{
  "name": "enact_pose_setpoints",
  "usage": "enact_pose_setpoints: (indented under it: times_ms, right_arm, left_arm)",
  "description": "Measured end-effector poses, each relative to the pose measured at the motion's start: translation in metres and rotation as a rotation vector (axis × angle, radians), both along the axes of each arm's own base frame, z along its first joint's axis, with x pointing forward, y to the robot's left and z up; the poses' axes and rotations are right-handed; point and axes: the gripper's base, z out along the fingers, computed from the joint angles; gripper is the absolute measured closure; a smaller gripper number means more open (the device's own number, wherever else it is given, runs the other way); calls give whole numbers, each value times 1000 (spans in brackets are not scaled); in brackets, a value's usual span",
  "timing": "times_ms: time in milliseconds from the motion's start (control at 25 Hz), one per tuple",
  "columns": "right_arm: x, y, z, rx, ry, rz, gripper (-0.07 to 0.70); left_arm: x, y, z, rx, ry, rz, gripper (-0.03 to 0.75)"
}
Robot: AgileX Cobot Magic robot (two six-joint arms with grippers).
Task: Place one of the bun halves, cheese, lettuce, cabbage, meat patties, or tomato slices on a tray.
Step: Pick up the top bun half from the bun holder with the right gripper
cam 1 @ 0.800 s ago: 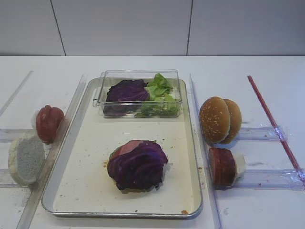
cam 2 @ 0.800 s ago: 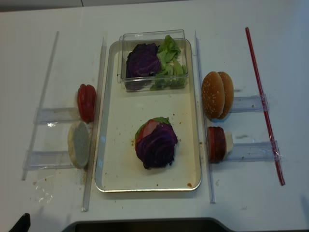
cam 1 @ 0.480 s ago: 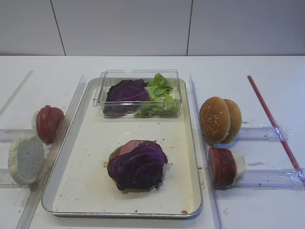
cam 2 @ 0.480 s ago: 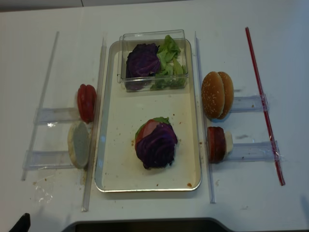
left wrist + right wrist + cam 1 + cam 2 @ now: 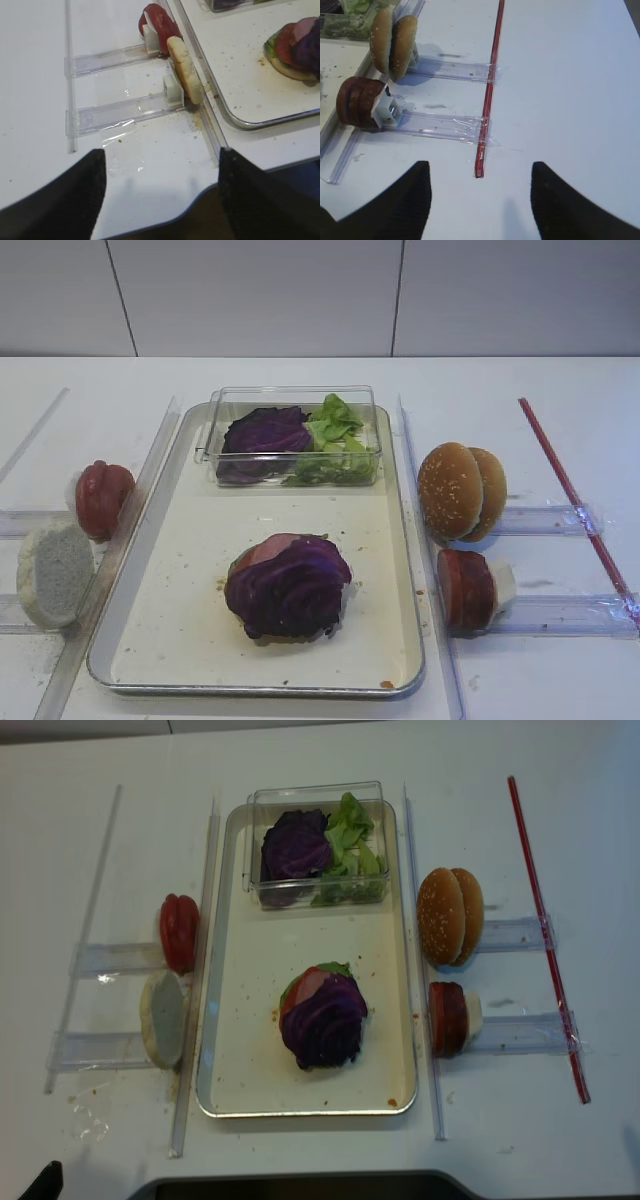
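Observation:
The silver tray (image 5: 400,570) (image 5: 232,1070) carries a stack topped by a purple cabbage leaf (image 5: 290,585) (image 5: 325,1020), with red slices and green lettuce beneath. Sesame bun halves (image 5: 455,490) (image 5: 390,42) stand on edge right of the tray, meat patties (image 5: 465,588) (image 5: 357,100) in front of them. Tomato slices (image 5: 103,498) (image 5: 156,20) stand left of the tray. No cheese shows. My right gripper (image 5: 479,164) hangs open over bare table near a red strip. The left gripper (image 5: 162,150) is open above the table's front edge. Both are empty.
A clear plastic box (image 5: 295,400) with cabbage and lettuce sits at the tray's far end. A pale floury bun half (image 5: 55,572) (image 5: 185,75) leans beside the tomato. Clear plastic rails (image 5: 445,125) (image 5: 110,115) and a red strip (image 5: 575,500) lie on the white table.

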Motion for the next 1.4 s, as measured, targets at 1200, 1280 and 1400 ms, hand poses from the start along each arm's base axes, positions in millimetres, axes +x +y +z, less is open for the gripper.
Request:
enact_pose_setpoints:
  times_ms: [1200, 1280, 1400]
  right_arm:
    - [-8, 2, 29, 51, -106, 17, 178]
    - [-7, 3, 40, 65, -109, 15, 178]
    - [1, 4, 57, 69, -84, 18, 178]
  left_arm:
    - [0, 0, 0, 0, 0, 0, 276]
    - [0, 0, 0, 0, 0, 0, 276]
    - [0, 0, 0, 0, 0, 0, 276]
